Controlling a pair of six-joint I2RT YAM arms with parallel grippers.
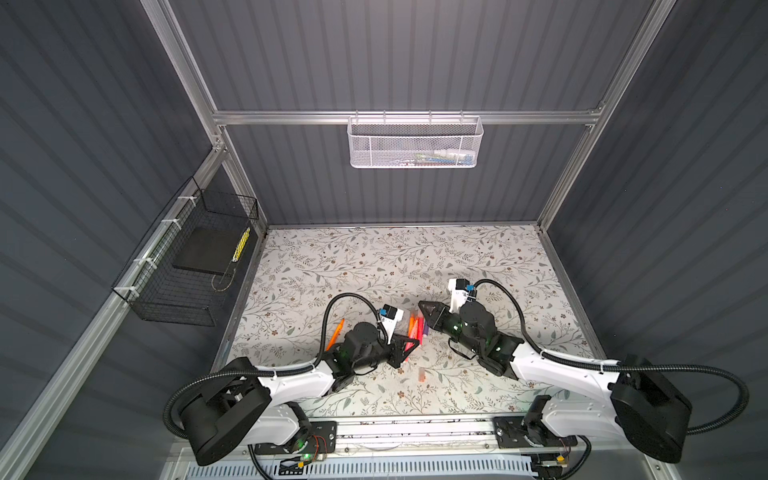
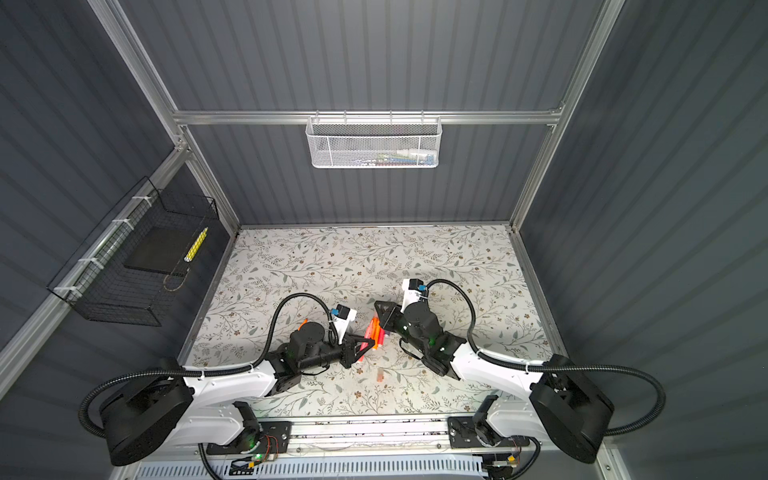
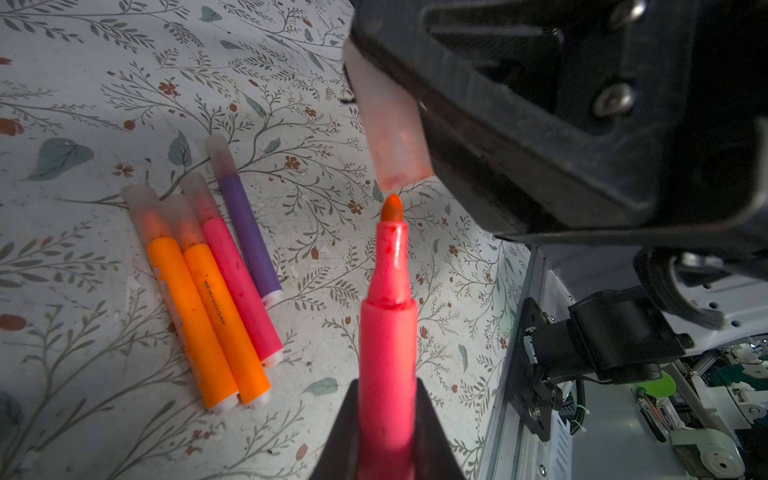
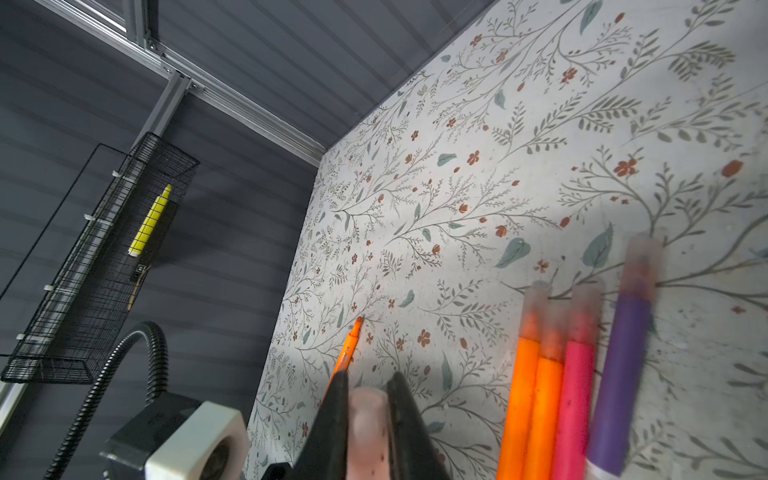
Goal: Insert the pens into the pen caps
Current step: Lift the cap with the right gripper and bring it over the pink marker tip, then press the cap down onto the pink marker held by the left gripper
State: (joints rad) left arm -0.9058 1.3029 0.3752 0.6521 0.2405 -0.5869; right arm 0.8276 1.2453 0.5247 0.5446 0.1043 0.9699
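My left gripper (image 3: 387, 380) is shut on an uncapped pink-red pen (image 3: 388, 332). Its orange-stained tip points at the mouth of a translucent pen cap (image 3: 390, 124) and stops just short of it. My right gripper (image 4: 370, 382) is shut on that cap (image 4: 368, 415). In both top views the left gripper (image 1: 409, 347) and the right gripper (image 1: 426, 311) meet near the table's middle. Beside them lie capped pens: two orange (image 3: 187, 311), one pink (image 3: 241, 282), one purple (image 3: 249, 237). An uncapped orange pen (image 1: 336, 332) lies behind the left arm. A loose cap (image 1: 422, 375) lies nearer the front.
The floral table (image 1: 374, 257) is walled on three sides. A black wire basket (image 1: 187, 266) on the left wall holds a yellow patterned stick (image 1: 242, 244). A white mesh basket (image 1: 415, 143) hangs on the back wall. A metal rail (image 1: 415, 432) runs along the front edge.
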